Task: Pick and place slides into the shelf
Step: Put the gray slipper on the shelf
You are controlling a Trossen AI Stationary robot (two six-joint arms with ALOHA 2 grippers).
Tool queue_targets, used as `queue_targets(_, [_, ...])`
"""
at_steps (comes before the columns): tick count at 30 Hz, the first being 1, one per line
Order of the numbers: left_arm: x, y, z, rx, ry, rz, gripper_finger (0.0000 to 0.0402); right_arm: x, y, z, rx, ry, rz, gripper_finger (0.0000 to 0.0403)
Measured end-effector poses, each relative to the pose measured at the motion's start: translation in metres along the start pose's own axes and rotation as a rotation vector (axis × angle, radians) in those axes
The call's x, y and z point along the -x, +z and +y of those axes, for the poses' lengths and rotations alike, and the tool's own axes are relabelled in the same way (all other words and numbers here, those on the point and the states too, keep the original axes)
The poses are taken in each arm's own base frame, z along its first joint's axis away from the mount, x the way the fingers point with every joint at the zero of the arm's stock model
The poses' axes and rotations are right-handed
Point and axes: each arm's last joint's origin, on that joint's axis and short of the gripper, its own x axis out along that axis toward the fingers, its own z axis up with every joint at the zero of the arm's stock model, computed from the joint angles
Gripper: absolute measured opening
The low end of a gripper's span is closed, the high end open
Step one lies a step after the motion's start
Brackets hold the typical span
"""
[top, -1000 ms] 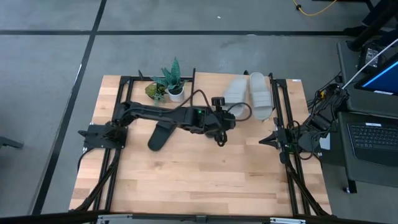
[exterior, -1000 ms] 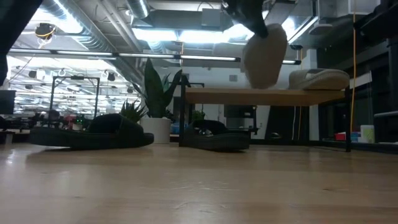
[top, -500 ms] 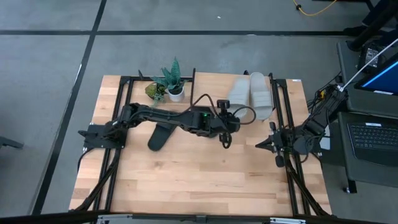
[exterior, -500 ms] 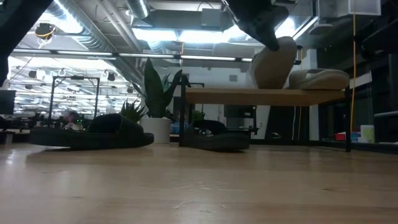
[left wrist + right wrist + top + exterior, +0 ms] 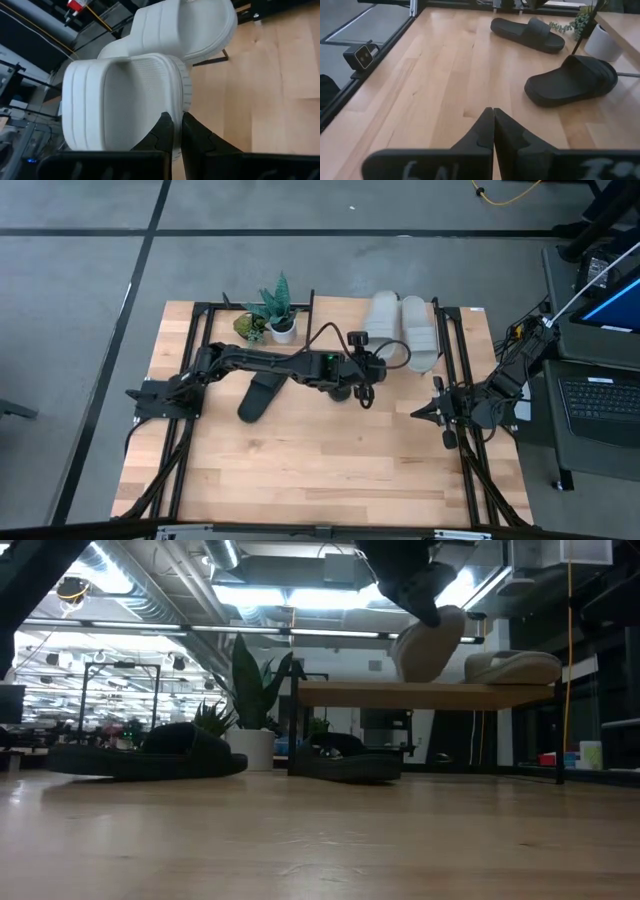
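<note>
Clamped by the left gripper (image 5: 173, 131), the light grey ribbed foam slide (image 5: 122, 100) should be lowered flat beside its twin (image 5: 182, 27) at one o'clock on the light wood shelf (image 5: 420, 693).

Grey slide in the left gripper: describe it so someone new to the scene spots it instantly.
Find the shelf at the table's far edge, right of the potted plant. Two light grey slides sit over its top board; the one meant is nearer the plant. Unlike its flat-lying twin, it is tilted up, pinched by the left gripper.
</note>
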Motion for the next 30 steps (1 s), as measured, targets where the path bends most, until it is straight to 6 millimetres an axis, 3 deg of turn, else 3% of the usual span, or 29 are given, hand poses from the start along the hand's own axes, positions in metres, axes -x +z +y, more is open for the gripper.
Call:
queue_targets(24, [0.0002,-0.0065,-0.0043,0.035,-0.099,0.041,0.0008,0.0000,-0.0001,0.0000,0.015,0.000,0.001,0.0006])
queue_targets(30, [-0.0089,-0.0088,-0.0057,0.047,-0.172,0.026,0.0008,0.0000,-0.0001,0.0000,0.016,0.000,0.001,0.0006])
